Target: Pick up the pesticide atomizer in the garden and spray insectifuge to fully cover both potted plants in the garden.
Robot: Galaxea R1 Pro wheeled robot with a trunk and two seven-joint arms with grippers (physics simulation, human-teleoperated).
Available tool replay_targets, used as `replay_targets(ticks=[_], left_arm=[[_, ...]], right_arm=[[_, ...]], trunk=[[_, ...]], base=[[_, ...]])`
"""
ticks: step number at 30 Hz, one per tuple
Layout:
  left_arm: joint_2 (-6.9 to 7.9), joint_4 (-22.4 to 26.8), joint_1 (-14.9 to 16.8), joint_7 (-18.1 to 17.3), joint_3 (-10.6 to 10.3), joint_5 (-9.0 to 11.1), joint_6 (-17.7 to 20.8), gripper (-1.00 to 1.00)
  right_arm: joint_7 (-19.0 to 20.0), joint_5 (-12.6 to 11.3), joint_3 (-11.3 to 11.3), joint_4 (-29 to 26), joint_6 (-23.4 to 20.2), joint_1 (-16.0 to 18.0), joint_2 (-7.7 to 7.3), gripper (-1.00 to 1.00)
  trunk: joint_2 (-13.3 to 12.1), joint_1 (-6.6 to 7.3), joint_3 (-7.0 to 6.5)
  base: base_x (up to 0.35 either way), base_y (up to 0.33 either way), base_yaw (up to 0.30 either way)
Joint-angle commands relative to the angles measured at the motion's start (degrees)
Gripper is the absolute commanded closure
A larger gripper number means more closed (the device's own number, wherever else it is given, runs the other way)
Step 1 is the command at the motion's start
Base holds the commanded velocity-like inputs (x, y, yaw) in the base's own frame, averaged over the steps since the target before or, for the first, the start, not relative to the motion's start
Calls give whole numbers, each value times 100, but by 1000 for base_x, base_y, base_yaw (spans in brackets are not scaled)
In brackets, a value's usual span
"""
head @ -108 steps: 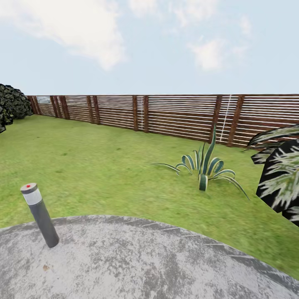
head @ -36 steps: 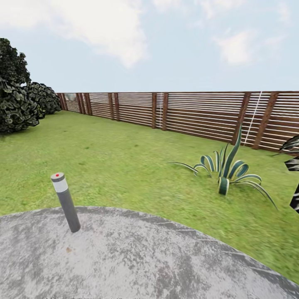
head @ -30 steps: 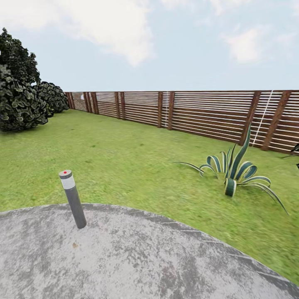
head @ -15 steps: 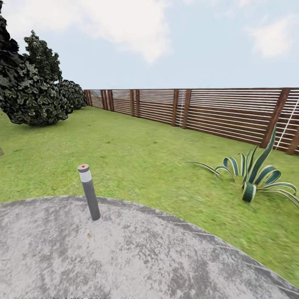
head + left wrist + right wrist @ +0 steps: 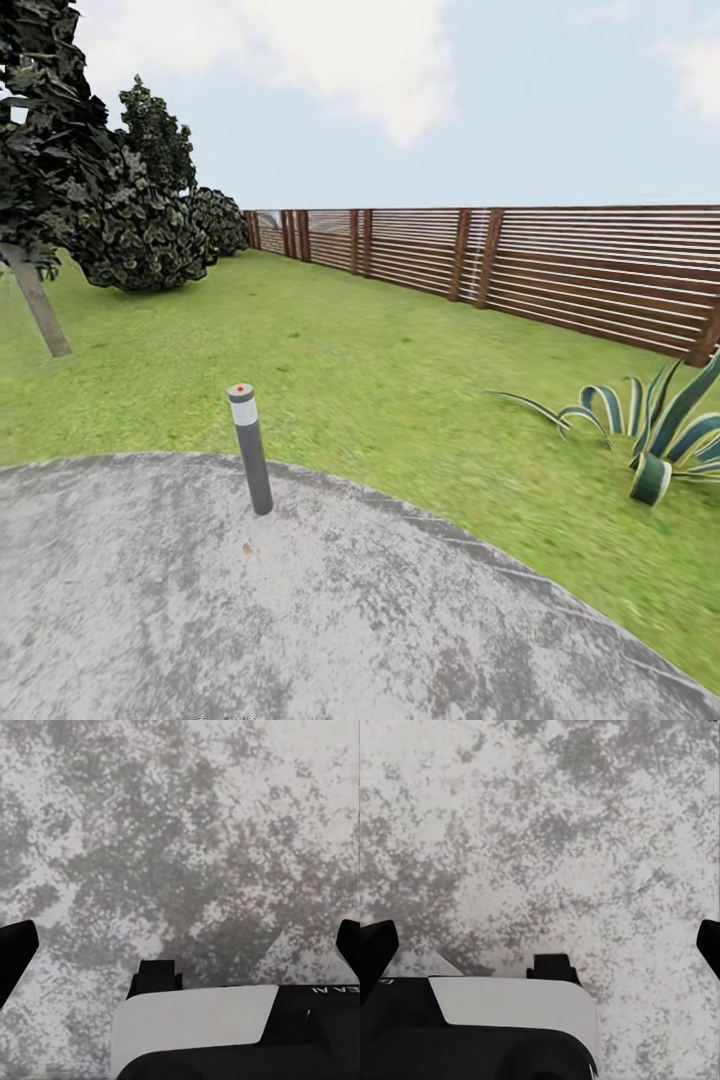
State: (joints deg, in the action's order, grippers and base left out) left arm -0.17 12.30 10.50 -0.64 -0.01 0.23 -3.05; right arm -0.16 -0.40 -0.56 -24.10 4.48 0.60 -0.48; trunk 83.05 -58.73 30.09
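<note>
The pesticide atomizer and both potted plants are out of view. In the head view I face the garden's lawn [image 5: 330, 360] from the round grey stone patio [image 5: 300, 620]. My left gripper [image 5: 180, 945] hangs open over the mottled patio stone, its black fingertips [image 5: 15, 952] far apart with nothing between them. My right gripper [image 5: 540, 945] is open in the same way above the stone, fingertips [image 5: 376, 949] wide apart and empty.
A grey bollard lamp [image 5: 250, 450] with a red dot stands at the patio's edge. A striped blue-green agave [image 5: 655, 430] grows at the right. Dark bushes [image 5: 120, 220] and a leaning trunk [image 5: 38, 305] are at the left. A brown slatted fence [image 5: 520, 265] closes the back.
The camera has turned left: bollard, agave and fence slid right in the picture, the bushes and a trunk came in at the left, and the dark palm left at the right.
</note>
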Motion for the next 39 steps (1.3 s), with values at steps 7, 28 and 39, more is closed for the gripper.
replay_targets(ticks=[7, 28, 39], left_arm=[[-1, -5, 5, -7, 1, 4, -20, -100], [-1, -7, 5, -7, 1, 3, -20, -100], [-3, -6, 5, -7, -2, 1, -20, -100]], right_arm=[[-2, -4, -5, 2, 18, 2, -1, -100], [-2, -4, -5, 2, 19, 2, 1, -100], [-2, -4, -5, 0, 18, 2, 3, -100]], trunk=[[3, 1, 47], [3, 1, 171], [3, 1, 236]], base=[[0, 0, 238], [0, 0, 238], [0, 0, 238]])
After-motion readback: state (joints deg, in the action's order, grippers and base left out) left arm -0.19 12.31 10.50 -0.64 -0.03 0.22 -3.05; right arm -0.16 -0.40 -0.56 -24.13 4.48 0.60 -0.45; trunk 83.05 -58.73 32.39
